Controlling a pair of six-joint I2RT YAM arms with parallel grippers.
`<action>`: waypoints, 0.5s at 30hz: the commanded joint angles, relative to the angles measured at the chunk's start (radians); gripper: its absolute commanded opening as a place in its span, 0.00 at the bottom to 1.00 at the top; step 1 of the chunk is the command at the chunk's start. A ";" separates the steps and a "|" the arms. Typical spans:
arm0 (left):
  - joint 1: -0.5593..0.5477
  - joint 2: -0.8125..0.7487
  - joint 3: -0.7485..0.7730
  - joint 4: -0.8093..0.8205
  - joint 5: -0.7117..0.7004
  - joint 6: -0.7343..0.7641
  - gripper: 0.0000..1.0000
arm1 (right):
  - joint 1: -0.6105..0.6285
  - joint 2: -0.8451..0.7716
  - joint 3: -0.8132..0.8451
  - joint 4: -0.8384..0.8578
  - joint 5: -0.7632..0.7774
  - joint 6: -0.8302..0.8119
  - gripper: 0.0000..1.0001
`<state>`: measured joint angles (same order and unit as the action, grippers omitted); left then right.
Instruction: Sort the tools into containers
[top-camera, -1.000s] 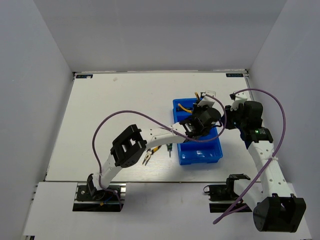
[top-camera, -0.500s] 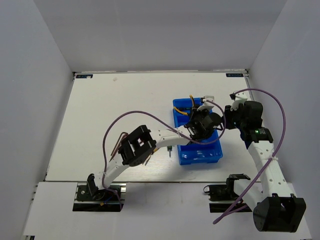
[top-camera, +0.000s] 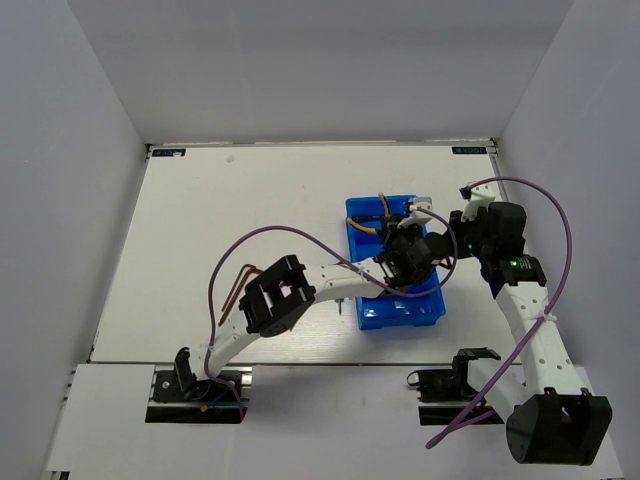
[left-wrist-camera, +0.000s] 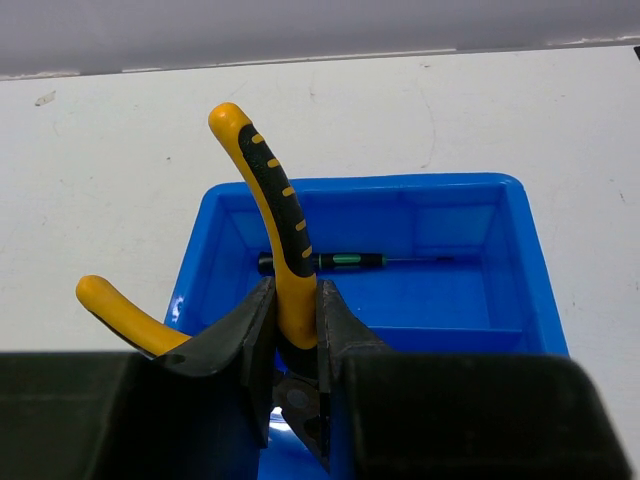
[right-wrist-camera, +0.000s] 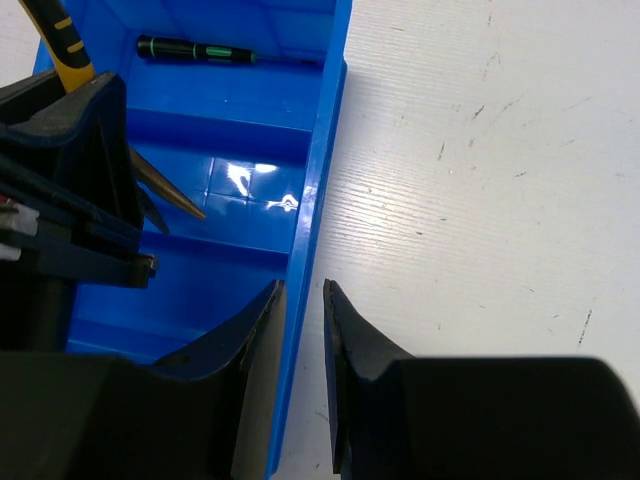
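Note:
The blue tray lies right of centre. My left gripper is over it, shut on one handle of yellow-handled pliers, handles up, nose down inside the tray. The pliers' nose also shows in the right wrist view. A thin dark screwdriver lies in the far compartment and shows in the right wrist view too. My right gripper hangs above the tray's right wall, jaws part open and empty. It sits at the tray's right side.
Two brown L-shaped hex keys lie on the table left of my left arm's elbow. The stubby green-black tool lies just left of the tray. The second pliers are hidden. White walls enclose the table on three sides.
My left arm has moved a little and its gripper has turned with the pliers. The hex keys are now uncovered. The right arm has not moved.

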<state>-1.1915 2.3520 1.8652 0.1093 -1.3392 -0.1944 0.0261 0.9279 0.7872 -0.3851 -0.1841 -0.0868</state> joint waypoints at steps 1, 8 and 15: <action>-0.014 0.004 0.017 0.044 -0.051 0.010 0.00 | -0.005 -0.024 0.003 0.035 0.014 0.002 0.28; -0.023 0.013 0.017 0.044 -0.031 0.010 0.00 | -0.006 -0.026 0.010 0.028 0.057 -0.005 0.28; -0.023 0.032 0.017 0.044 -0.021 0.001 0.00 | -0.006 -0.031 0.014 0.028 0.067 -0.007 0.28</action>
<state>-1.2106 2.4058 1.8652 0.1360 -1.3476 -0.1917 0.0254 0.9169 0.7872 -0.3859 -0.1307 -0.0875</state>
